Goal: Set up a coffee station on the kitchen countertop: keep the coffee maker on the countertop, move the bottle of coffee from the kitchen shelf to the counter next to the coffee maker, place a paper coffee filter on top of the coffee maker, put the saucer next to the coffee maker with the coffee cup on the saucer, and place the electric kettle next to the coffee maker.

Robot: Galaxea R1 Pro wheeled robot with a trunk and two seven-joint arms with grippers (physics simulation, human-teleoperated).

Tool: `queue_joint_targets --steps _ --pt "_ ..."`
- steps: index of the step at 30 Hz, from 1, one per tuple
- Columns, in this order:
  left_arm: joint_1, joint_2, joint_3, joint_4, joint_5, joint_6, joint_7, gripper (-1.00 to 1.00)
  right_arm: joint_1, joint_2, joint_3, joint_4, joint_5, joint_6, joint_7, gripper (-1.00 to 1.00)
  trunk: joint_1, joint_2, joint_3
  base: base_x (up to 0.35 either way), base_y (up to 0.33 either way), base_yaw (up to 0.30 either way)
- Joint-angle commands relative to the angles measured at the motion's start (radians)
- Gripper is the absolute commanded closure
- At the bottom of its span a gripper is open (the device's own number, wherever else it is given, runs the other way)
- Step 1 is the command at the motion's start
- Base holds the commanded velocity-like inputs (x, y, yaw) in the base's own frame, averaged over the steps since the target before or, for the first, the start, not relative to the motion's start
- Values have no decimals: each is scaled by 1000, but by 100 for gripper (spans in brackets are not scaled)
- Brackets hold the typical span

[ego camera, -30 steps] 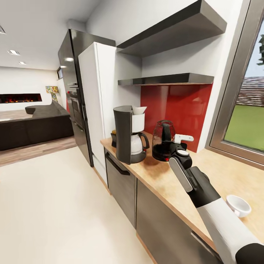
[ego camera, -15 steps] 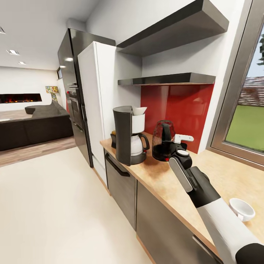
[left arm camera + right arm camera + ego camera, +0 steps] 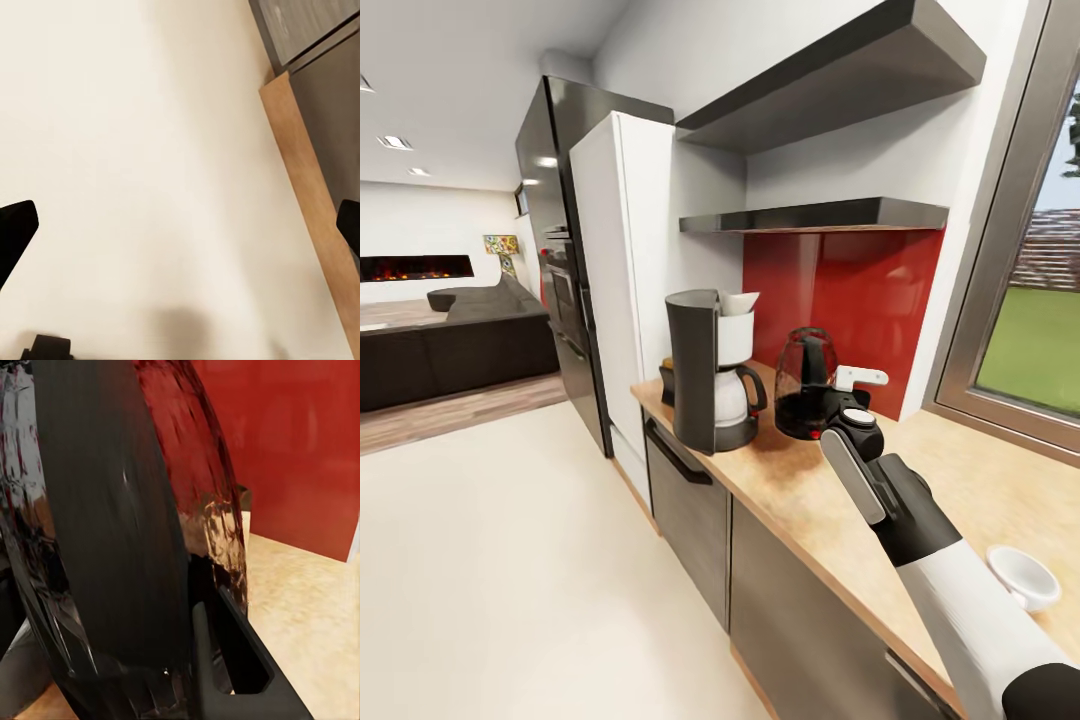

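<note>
The black coffee maker point(image 3: 708, 375) stands on the wooden countertop point(image 3: 800, 490) with a white paper filter point(image 3: 740, 300) on top. Just right of it is the glass electric kettle point(image 3: 800, 385), held just off the counter. My right gripper point(image 3: 832, 400) is at the kettle's black handle point(image 3: 112, 547), which sits between the fingers point(image 3: 225, 660) and touches them. A white cup point(image 3: 1020, 577) lies on the counter near my right forearm. My left gripper point(image 3: 180, 229) hangs open over the pale floor point(image 3: 135, 150).
A small dark object with an orange top point(image 3: 667, 378) sits behind the coffee maker. Two dark shelves point(image 3: 820, 215) hang above the red backsplash. A white cabinet and black fridge point(image 3: 560, 260) stand left of the counter. A window point(image 3: 1030, 340) is at the right.
The whole picture has shifted slightly as the camera moved. My right arm and the kettle hold the same pose.
</note>
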Motion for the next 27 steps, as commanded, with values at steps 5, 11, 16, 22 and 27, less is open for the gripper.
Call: queue_joint_targets --steps 5,11,16,22,27 --pt "-1 0 8 2 -1 -1 -6 -100 -1 -1 3 -1 -2 3 -9 100 0 -1 -1 114 0 0" --pt "-1 0 8 2 -1 -1 -6 -100 -1 -1 3 -1 -2 3 -9 100 0 -1 -1 22 -4 0" --pt "-1 0 8 2 -1 -1 -6 -100 -1 -1 3 -2 -2 3 -9 100 0 -1 -1 68 -80 0" --pt "-1 0 8 2 -1 -1 -6 -100 -2 -1 3 -2 -2 3 -9 100 0 -1 -1 23 -16 0" --pt "-1 0 8 2 -1 -1 -6 -100 -1 -1 3 -2 -2 3 -9 100 0 -1 -1 43 -14 0"
